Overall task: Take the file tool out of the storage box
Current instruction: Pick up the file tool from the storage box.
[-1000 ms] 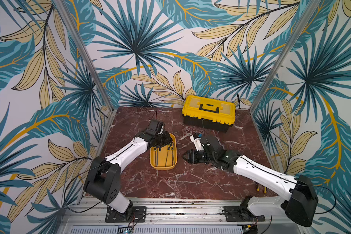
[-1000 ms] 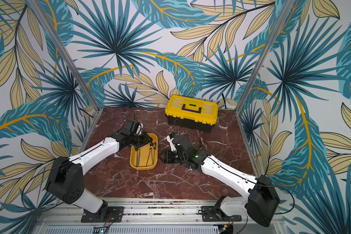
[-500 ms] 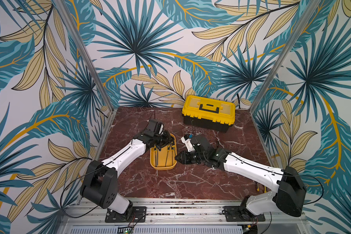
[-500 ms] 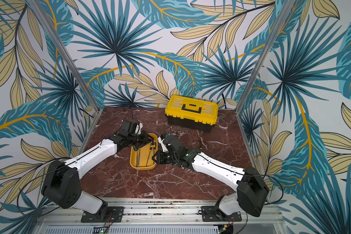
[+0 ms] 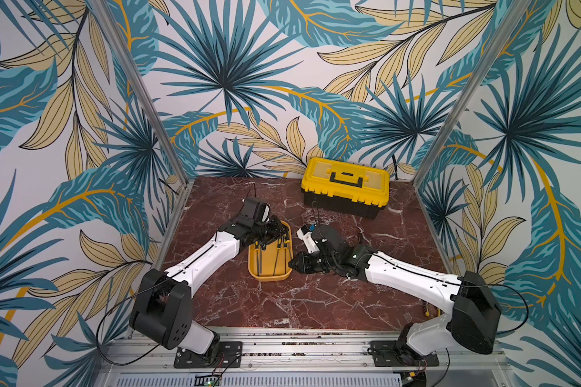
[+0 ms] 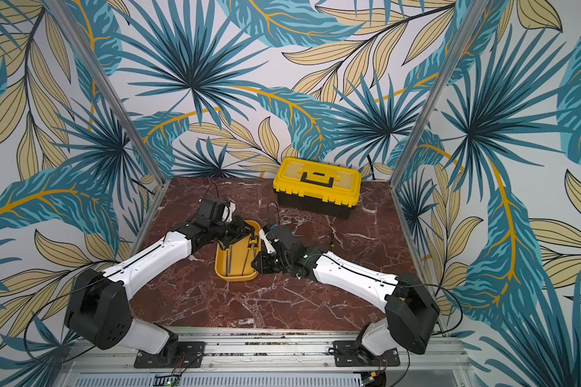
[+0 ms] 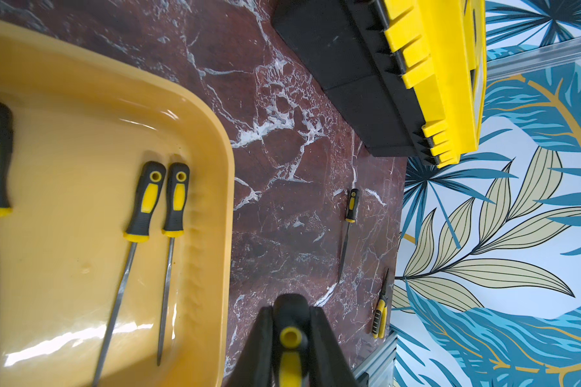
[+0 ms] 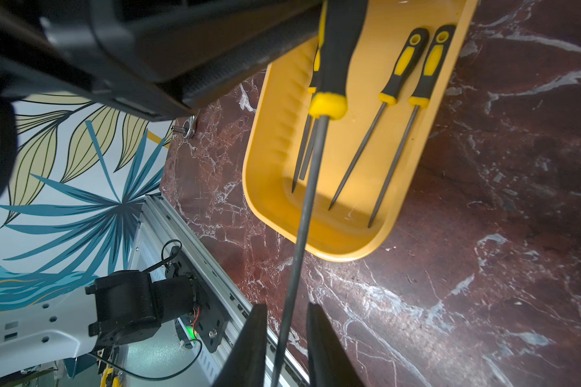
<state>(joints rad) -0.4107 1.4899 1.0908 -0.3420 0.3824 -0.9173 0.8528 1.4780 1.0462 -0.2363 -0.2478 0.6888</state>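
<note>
The storage box (image 5: 269, 275) is a shallow yellow-orange tray on the marble, seen in both top views (image 6: 236, 276) and in the wrist views (image 7: 219, 174) (image 8: 265, 140). Several files with black-and-yellow handles lie in it (image 7: 144, 204). My left gripper (image 7: 291, 311) is shut on one file tool's handle (image 7: 289, 336) over the tray's far right corner (image 5: 280, 232). That file's (image 8: 332, 67) grey shaft runs out past the tray's near end. It passes between my right gripper's (image 8: 286, 306) fingers, with a gap on each side. The right gripper (image 5: 294, 263) sits at the tray's right rim.
A black toolbox with a yellow lid (image 5: 345, 187) stands at the back. One file (image 7: 349, 228) lies on the marble right of the tray. A yellow-and-black hand tool (image 7: 379, 316) rests at the table's right edge. Aluminium rail (image 8: 195, 241) borders the front.
My right arm has moved left to the tray's right rim and its jaws have narrowed around the held file's shaft. The left gripper keeps its grip on the handle.
</note>
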